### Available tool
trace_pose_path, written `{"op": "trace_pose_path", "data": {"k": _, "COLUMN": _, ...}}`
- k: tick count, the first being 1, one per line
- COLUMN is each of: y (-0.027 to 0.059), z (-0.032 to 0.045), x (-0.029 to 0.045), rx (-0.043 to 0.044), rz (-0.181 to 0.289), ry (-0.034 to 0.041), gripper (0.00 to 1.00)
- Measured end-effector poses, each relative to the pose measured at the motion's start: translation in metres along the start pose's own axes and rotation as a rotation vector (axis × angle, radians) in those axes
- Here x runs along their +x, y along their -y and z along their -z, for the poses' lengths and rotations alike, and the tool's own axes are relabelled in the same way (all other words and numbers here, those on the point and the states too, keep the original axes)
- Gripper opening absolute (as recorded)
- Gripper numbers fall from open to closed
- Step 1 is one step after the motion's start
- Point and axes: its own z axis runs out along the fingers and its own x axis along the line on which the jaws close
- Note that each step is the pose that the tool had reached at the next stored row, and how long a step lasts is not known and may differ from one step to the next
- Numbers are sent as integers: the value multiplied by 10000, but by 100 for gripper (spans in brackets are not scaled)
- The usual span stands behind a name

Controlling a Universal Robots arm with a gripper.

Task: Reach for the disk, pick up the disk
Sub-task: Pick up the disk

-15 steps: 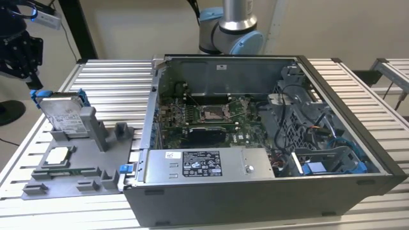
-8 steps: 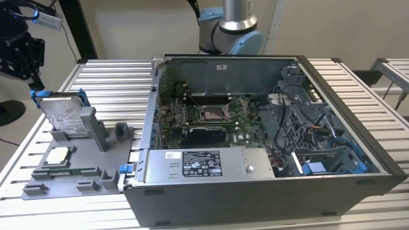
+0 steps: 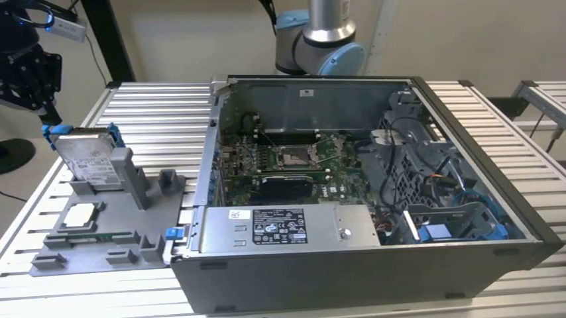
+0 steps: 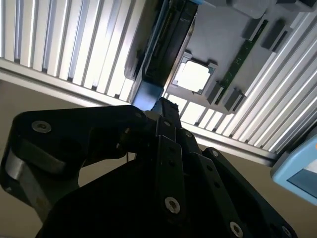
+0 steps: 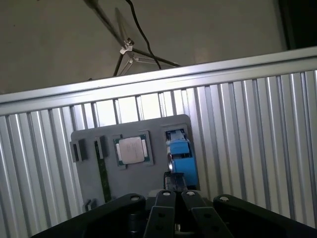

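Disk (image 3: 89, 159) stands on edge, long axis upward and leaning back, with the white label on its upturned face. It is flat silver-grey metal rimmed in blue plastic. The black gripper (image 3: 49, 123) is closed narrow, pinching the frame's top corner. The disk sits in a grey moulded holder (image 3: 106, 255) with a square silver chip (image 3: 79, 213) lying flat alongside. Ribbed aluminium table (image 3: 159, 112) underneath, open computer case (image 3: 354, 278) beyond

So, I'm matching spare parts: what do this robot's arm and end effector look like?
The arm is a silver-grey tube with light blue caps on its joints. The end effector is matte black: flat linkage bars pinned with round silver screw heads, in both wrist views.
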Motion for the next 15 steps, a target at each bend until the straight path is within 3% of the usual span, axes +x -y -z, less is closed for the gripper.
{"op": "trace_pose_path", "data": {"k": 15, "y": 8, "z": -26, "x": -33, "rx": 57, "rz": 225, "ry": -41, "gripper": 0}}
